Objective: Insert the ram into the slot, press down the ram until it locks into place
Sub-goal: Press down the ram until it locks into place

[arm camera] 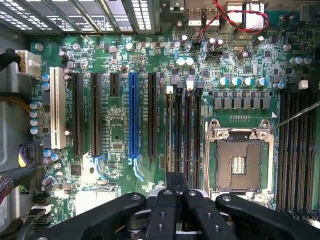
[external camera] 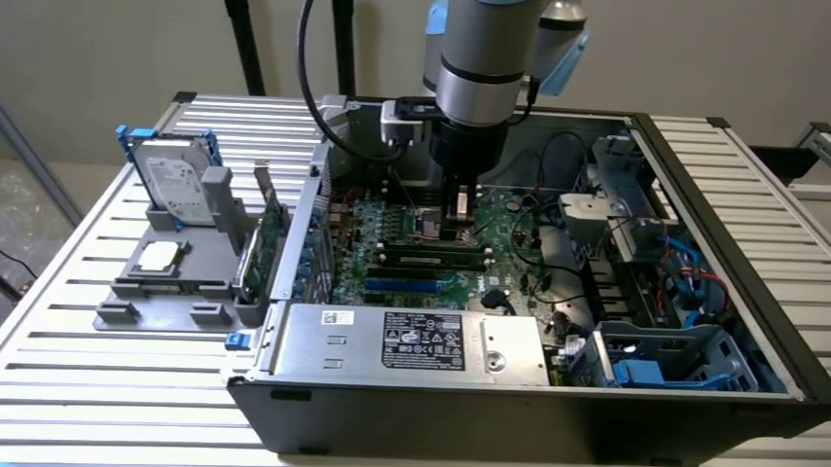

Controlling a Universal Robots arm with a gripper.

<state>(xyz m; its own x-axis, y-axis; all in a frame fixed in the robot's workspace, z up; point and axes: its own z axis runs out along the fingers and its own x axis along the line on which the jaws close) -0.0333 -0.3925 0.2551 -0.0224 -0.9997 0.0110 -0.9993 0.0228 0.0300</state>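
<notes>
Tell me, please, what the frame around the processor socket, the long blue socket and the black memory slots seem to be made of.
Socket frame: probably bare metal, silvery with bright glints.
Blue socket: likely moulded plastic, uniform colour, slight sheen.
Black memory slots: apparently plastic too, even matt black; any metal contacts inside are too fine to tell.
</notes>
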